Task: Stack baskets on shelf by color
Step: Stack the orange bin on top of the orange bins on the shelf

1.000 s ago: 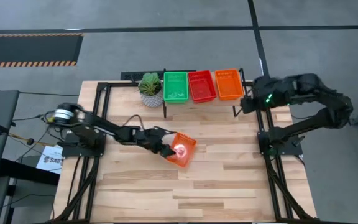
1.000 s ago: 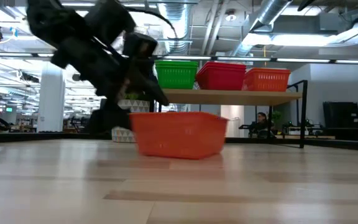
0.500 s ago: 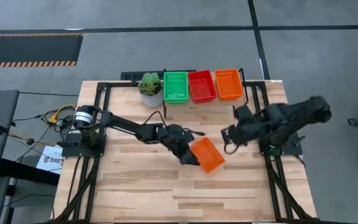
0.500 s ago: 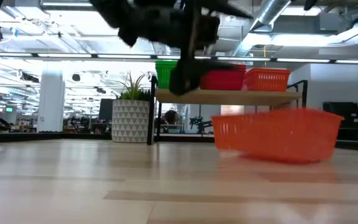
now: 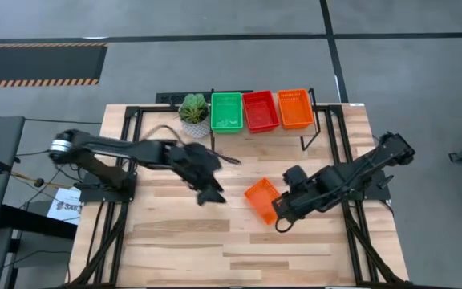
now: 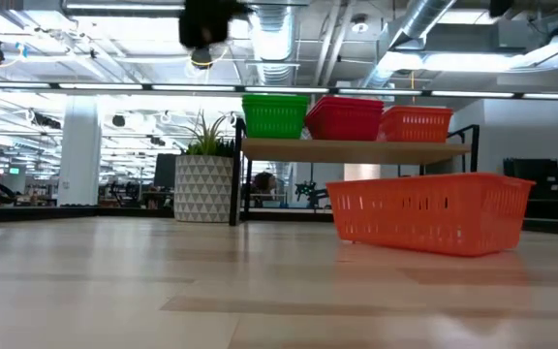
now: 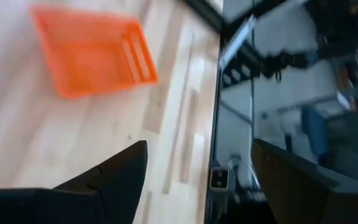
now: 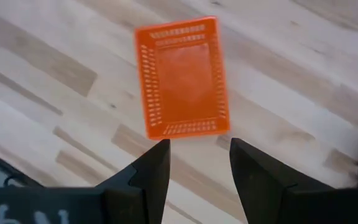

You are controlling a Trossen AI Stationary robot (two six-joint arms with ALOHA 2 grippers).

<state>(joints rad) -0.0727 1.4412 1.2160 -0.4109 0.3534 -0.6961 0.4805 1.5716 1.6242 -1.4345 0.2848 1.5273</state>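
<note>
orange basket (image 5: 260,200) on table, stacks shelved

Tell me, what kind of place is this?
Probably a robot lab in a big open workshop: two robot arms work at a wooden table, bare pipes cross the ceiling, and desks stand behind the shelf.

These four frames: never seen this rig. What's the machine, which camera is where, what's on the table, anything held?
It is a two-arm robot at a wooden table. The overhead view shows everything; the low view looks across the tabletop; each wrist view looks past that arm's own two fingers.

On the table: a small shelf carrying green, red and orange baskets, a potted plant beside it, and one loose orange basket lying on the wood.

Nothing is held. The left gripper hangs open, apart from the loose basket. The right gripper is open well above it, its fingers pointing at one short end.
</note>
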